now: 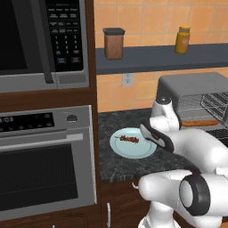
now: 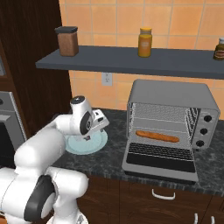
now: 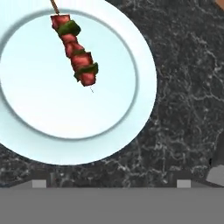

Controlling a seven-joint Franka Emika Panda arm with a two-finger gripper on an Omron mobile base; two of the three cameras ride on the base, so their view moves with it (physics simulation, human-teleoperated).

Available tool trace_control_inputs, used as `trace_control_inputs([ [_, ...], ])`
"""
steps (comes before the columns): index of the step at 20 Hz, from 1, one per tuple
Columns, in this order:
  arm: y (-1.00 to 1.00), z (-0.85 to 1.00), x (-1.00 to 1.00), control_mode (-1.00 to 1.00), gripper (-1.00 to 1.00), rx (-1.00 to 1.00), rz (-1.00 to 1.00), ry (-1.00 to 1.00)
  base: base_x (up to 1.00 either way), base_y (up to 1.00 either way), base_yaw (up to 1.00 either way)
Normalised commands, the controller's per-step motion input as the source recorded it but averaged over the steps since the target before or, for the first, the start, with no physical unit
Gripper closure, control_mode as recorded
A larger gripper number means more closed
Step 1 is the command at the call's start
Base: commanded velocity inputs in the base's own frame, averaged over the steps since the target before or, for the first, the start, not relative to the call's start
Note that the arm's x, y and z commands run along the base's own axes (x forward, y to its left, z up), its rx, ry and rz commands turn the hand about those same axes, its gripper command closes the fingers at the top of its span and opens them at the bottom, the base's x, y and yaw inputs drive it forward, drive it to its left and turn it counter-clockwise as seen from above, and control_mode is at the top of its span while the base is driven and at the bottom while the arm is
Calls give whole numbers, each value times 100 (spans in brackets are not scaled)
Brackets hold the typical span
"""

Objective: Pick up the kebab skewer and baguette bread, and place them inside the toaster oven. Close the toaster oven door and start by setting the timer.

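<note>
over the plate, jaws spread
my gripper (image 3: pixel 111 183) sits off-centre; kebab skewer (image 3: pixel 75 53) upper left, so closing here could miss.

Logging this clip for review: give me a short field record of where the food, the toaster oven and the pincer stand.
skewer: short stick of red and green chunks, lying on the round pale blue plate
bread: long orange-brown baguette, on a rack inside the grey metal toaster oven
oven door: dark glass panel, folded down open
pincer: open, above the plate, holding nothing
</note>
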Motion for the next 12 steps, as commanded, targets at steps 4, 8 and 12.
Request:
trace_control_inputs([
  [4,46,-31,63,-100,-100,1,22,0,0,0,0],
  [8,61,-36,65,-100,-100,6,5,7,0,0,0],
  [12,30,-47,40,-100,-100,1,2,8,0,0,0],
])
